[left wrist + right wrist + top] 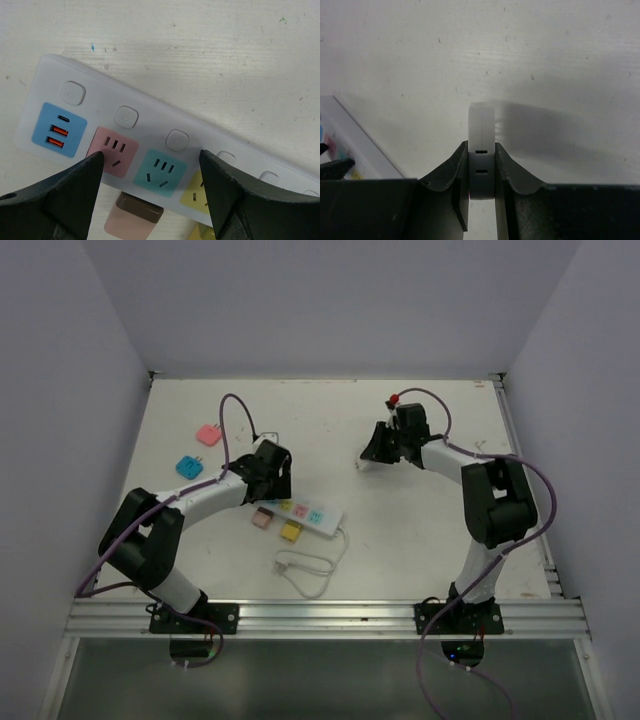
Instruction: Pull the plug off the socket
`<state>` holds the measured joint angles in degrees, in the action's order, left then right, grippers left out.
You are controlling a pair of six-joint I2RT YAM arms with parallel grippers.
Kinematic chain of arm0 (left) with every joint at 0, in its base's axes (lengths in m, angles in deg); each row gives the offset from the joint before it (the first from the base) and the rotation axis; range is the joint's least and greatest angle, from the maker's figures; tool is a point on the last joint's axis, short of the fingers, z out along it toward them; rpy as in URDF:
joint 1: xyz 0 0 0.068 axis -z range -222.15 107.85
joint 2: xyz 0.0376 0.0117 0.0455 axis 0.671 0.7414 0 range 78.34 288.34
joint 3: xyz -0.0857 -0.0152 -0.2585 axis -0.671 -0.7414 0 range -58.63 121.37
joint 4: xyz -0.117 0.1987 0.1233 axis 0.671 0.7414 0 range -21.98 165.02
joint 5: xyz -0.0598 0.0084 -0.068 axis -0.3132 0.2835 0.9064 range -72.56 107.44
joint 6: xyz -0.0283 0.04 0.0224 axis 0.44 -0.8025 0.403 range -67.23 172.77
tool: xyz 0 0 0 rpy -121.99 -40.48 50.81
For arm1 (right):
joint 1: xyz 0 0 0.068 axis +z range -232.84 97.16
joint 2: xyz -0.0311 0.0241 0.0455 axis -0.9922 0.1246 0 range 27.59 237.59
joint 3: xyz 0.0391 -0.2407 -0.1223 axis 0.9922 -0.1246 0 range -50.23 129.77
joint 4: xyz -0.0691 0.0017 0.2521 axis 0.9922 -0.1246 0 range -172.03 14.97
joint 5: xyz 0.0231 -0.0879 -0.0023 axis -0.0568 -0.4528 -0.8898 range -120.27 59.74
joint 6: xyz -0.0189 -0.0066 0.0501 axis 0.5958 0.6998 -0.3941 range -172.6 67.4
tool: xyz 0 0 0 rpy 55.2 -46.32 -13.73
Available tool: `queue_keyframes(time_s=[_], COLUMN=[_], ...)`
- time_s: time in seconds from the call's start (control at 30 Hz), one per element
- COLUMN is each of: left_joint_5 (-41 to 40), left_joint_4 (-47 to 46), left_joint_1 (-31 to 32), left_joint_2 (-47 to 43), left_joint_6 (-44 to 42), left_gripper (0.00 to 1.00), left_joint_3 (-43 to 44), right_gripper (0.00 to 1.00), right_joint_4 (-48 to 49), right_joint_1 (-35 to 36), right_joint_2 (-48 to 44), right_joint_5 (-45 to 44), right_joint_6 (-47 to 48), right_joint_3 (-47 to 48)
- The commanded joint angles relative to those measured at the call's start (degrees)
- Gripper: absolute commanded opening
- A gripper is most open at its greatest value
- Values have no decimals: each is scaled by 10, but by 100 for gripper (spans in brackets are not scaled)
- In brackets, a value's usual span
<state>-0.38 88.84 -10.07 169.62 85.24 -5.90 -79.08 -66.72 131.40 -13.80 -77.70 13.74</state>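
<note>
Right now your left end effector (150, 157) hovers with its jaws apart just above the socket (150, 107). One finger (75, 190) is at the pink outlet face (114, 150), the other is by the yellow face, and the teal face (161, 171) sits between them. A pink plug (134, 220) lies just beside the strip's edge, with a yellow plug (291, 531) next to it. The socket lies on the bench (420, 530) in front of the left arm, its thin cord (310, 570) looped toward the arm bases. Your right end effector (481, 150) is clamped on a thin white plug (481, 125), held on edge over bare bench, well apart from the socket.
</note>
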Motion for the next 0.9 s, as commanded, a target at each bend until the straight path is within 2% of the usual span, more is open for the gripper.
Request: queue_keyframes(time_s=[0.0,0.03,0.1,0.13,0.2,0.23,0.3,0.37,0.4,0.43,0.53,0.7,0.87], left_joint_5=[73,73,75,75,75,75,75,76,76,76,74,69,64], left_joint_4=[63,61,59,57,56,56,58,58,58,59,67,86,111], left_joint_1=[11,11,11,11,11,11,11,11,11,11,11,11,11], left_joint_2=[48,49,50,50,51,51,53,51,50,49,43,23,-8], left_joint_6=[26,25,24,23,22,21,20,19,19,19,18,15,13], left_gripper=[81,81,81,81,81,82,82,84,84,85,90,98,100], left_joint_3=[-32,-33,-33,-32,-31,-28,-25,-22,-21,-18,-6,35,101], right_gripper=[2,4,15,26,42,55,65,78,88,92,98,99,99], right_joint_4=[79,77,79,83,85,84,75,59,42,25,-13,-59,-97], right_joint_1=[-14,-14,-24,-28,-38,-42,-48,-50,-49,-49,-48,-25,68], right_joint_2=[53,65,92,97,107,108,105,91,84,69,31,-71,-131], right_joint_5=[42,44,41,37,35,33,23,9,-4,-13,-48,-47,-42], right_joint_6=[-75,-79,-92,-100,-106,-107,-99,-74,-64,-46,-9,78,193], right_joint_3=[64,73,86,86,85,85,79,78,78,78,64,27,-19])
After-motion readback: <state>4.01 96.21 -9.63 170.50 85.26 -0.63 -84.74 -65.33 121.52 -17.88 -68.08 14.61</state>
